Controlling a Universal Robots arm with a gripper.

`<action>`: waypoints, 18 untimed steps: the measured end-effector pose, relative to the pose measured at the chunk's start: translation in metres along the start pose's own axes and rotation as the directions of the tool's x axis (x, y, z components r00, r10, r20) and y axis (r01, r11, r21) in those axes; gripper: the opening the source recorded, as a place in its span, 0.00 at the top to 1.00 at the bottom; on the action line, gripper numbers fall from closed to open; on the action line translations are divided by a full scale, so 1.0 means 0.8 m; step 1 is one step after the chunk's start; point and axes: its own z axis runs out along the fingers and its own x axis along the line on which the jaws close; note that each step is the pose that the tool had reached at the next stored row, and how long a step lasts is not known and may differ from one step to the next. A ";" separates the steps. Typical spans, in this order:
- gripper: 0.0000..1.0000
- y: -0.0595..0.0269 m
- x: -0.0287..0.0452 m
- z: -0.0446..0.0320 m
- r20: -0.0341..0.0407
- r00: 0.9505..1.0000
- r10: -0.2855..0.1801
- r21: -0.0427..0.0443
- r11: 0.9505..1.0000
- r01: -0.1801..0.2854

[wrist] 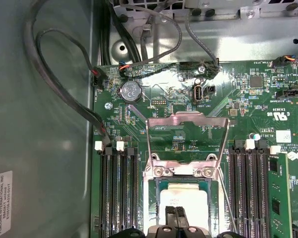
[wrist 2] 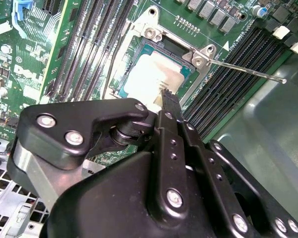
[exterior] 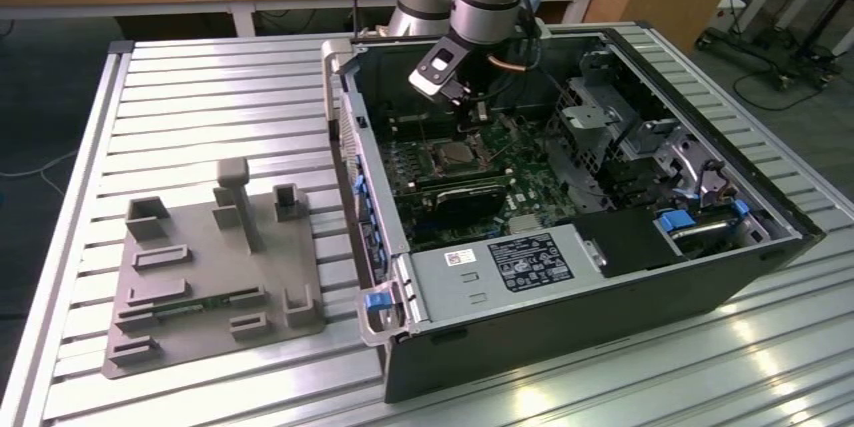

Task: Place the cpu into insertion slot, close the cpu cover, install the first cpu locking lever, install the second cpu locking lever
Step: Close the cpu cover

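The cpu (wrist: 187,198) lies flat in the insertion slot (wrist: 160,184), its silvery top (wrist 2: 150,79) showing in both wrist views. The cpu cover (wrist: 187,118) stands raised open on its hinge, and the green board shows through its window. A thin locking lever rod (wrist 2: 248,71) sticks out sideways from the socket bracket. My gripper (wrist: 176,214) hangs just over the near edge of the cpu, fingers (wrist 2: 168,101) shut together with nothing between them. In the exterior view the gripper (exterior: 470,117) sits inside the open case above the socket (exterior: 454,154).
Long black memory slots (wrist: 119,193) flank the socket on both sides. Black cables (wrist: 64,89) loop along the case wall, near a coin battery (wrist: 130,91). The labelled power-supply box (exterior: 527,259) fills the case's near end. A grey fixture tray (exterior: 214,267) lies on the slatted table.
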 end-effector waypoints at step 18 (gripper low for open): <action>0.89 0.001 0.0002 -0.0082 0.000 1.000 0.000 0.000 1.000 0.000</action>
